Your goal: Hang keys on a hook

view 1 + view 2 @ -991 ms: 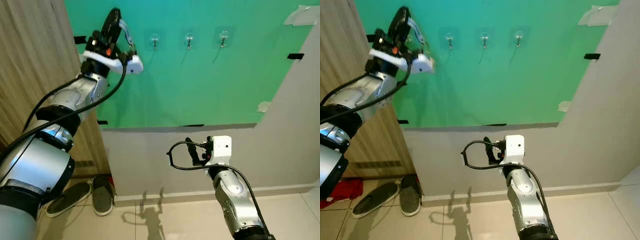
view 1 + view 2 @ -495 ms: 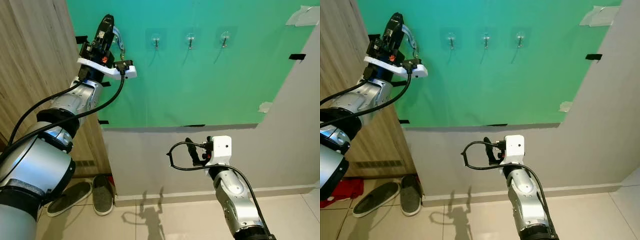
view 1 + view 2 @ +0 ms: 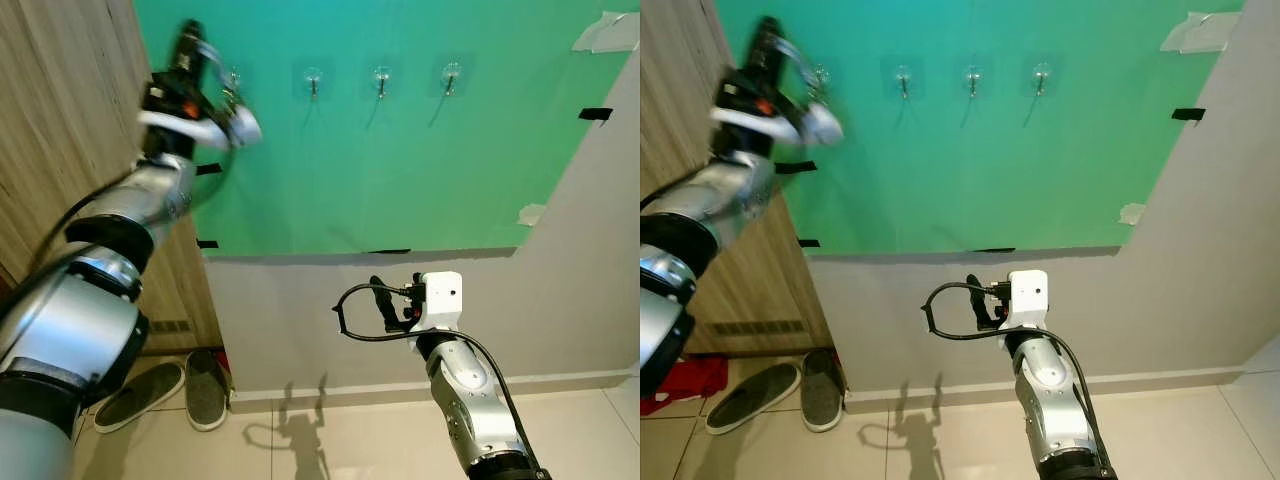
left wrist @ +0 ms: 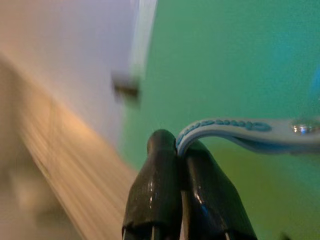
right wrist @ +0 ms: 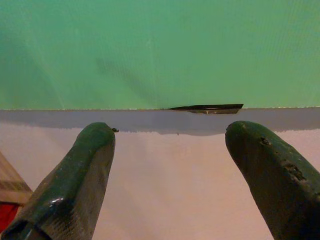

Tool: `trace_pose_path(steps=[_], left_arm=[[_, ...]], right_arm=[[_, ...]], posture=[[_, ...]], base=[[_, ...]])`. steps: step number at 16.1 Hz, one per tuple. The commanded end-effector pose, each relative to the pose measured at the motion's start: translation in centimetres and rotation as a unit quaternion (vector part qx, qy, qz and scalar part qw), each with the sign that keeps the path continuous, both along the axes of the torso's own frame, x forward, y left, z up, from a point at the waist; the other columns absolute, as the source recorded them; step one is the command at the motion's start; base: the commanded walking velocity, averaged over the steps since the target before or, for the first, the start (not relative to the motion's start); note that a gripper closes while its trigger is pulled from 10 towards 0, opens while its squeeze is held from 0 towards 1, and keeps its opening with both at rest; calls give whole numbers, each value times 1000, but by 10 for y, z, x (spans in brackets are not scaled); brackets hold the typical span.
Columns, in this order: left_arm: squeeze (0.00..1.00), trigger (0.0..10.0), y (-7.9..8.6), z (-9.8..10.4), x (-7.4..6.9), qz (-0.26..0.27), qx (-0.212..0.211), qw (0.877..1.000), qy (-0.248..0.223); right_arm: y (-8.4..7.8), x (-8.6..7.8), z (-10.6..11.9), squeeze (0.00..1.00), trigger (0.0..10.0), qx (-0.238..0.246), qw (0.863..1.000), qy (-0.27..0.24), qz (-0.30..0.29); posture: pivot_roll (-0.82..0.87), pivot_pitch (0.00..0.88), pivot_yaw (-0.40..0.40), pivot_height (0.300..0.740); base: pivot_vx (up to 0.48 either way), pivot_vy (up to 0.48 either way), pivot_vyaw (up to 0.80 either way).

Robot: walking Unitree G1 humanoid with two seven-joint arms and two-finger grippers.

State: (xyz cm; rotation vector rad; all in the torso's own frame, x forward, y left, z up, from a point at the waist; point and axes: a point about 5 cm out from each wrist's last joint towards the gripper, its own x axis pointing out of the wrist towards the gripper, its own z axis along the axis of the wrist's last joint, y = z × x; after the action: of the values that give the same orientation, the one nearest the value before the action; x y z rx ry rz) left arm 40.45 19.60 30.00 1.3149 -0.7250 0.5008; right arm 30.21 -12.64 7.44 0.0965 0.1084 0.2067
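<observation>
The left gripper (image 3: 190,45), clenched on the keys' blue strap (image 4: 235,127), has swung toward the frame's upper left. It now seems level with the leftmost hook (image 3: 233,78), though blur hides whether the strap has caught.

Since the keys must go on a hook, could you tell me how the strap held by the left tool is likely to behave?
The strap bends in a curve out of the shut left tool, so it is probably floppy and may swing. It looks thin, likely light. Pinched between the fingers, it seems unlikely to slip.
</observation>
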Motion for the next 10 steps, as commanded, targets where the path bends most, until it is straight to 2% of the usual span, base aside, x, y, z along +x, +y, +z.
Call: trace_pose_path(steps=[1,2,4,5,6,7,8,10], left_arm=[[0,10000,10,8,1,-41,-121,991,43],[0,10000,12,15,1,-81,-182,979,54],[0,10000,8,24,-1,-159,-252,951,76],[0,10000,6,21,-1,-187,-292,932,102],[0,10000,5,12,2,-231,-364,889,152],[0,10000,2,2,4,-272,-436,836,194],[0,10000,2,-7,7,-293,-493,788,224],[0,10000,1,-20,8,-295,-520,760,254]], right_arm=[[0,-3,-4,0,10000,-1,1000,13,4],[-1,-4,-5,0,10000,0,1000,14,4],[-1,-6,-7,0,10000,1,1000,19,6],[0,-7,-7,0,10000,1,1000,21,9],[2,-6,-8,0,10000,2,1000,23,16],[4,-6,-7,0,10000,4,999,25,20],[6,-5,-6,0,10000,6,999,25,25],[8,-4,-5,0,10000,6,999,24,32]], posture=[[-95,0,19,740],[-95,0,19,740],[-81,0,13,740],[-76,0,10,740],[-72,0,9,740],[-65,0,6,740],[-62,0,2,740],[-62,0,2,740]], base=[[0,0,0],[0,0,0],[0,0,0],[0,0,0],[0,0,0],[0,0,0],[0,0,0],[0,0,0]])
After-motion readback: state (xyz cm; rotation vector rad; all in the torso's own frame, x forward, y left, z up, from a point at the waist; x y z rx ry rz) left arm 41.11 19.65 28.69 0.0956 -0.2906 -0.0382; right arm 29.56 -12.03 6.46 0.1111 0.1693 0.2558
